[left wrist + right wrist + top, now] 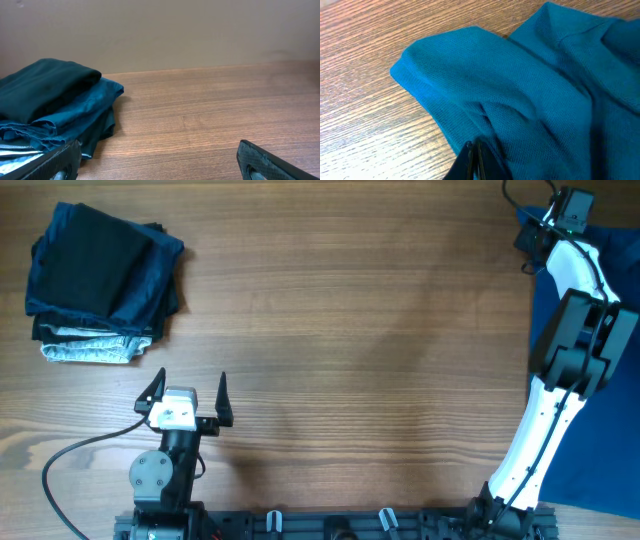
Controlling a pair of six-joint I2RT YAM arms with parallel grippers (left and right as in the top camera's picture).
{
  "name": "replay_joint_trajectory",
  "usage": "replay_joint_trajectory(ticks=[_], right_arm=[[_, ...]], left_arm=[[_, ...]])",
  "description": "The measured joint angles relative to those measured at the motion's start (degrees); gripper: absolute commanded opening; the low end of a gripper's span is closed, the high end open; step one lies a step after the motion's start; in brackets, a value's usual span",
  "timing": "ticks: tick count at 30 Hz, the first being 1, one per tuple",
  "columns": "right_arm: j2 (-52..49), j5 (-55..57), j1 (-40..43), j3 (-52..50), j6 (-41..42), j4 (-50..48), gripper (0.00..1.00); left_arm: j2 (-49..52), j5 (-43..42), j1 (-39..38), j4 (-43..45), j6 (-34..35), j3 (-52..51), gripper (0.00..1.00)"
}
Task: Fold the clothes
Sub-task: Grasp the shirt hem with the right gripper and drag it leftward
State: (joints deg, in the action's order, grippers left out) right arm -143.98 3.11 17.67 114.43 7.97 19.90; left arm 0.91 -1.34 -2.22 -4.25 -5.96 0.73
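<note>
Right wrist: the right tool [476,159] is shut on a thin pucker of the medium-blue knit polo shirt [530,90] ahead of it. So slight a bite could slip. The left tool [190,380] gapes empty.

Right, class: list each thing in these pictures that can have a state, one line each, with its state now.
polo shirt: unfolded, rumpled, lying on the right side, with a pucker of its fabric pinched.
right gripper: shut on the polo shirt.
left gripper: open, empty, apart from all the garments.
stack of dark garments: folded, piled at the far left, untouched.
</note>
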Motion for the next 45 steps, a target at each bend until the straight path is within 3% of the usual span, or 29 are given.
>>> replay_joint_trajectory(ticks=[12, 23, 28, 31, 35, 38, 42, 45], right_arm=[[2.9, 2.2, 0.0, 0.0, -0.3, -2.0, 0.04], [-1.4, 2.9, 0.0, 0.0, -0.3, -3.6, 0.04], [-1.4, -4.5, -1.6, 1.2, 1.7, 0.3, 0.04], [-1.4, -9.6, -7.9, 2.0, 8.0, 3.3, 0.04], [-1.4, -12.9, -22.2, 2.2, 18.2, 4.3, 0.04], [-1.5, -14.7, -37.8, 2.2, 26.4, 3.7, 0.04], [-1.9, -15.8, -57.0, 2.2, 29.6, 2.8, 0.08], [-1.9, -13.8, -67.0, 2.3, 26.2, 3.4, 0.14]], left_arm=[[0.0, 0.0, 0.0, 0.0, 0.0, 0.0, 1.00], [0.0, 0.0, 0.0, 0.0, 0.0, 0.0, 1.00], [0.0, 0.0, 0.0, 0.0, 0.0, 0.0, 1.00], [0.0, 0.0, 0.0, 0.0, 0.0, 0.0, 1.00], [0.0, 0.0, 0.0, 0.0, 0.0, 0.0, 1.00], [0.0, 0.0, 0.0, 0.0, 0.0, 0.0, 1.00], [0.0, 0.0, 0.0, 0.0, 0.0, 0.0, 1.00], [0.0, 0.0, 0.0, 0.0, 0.0, 0.0, 1.00]])
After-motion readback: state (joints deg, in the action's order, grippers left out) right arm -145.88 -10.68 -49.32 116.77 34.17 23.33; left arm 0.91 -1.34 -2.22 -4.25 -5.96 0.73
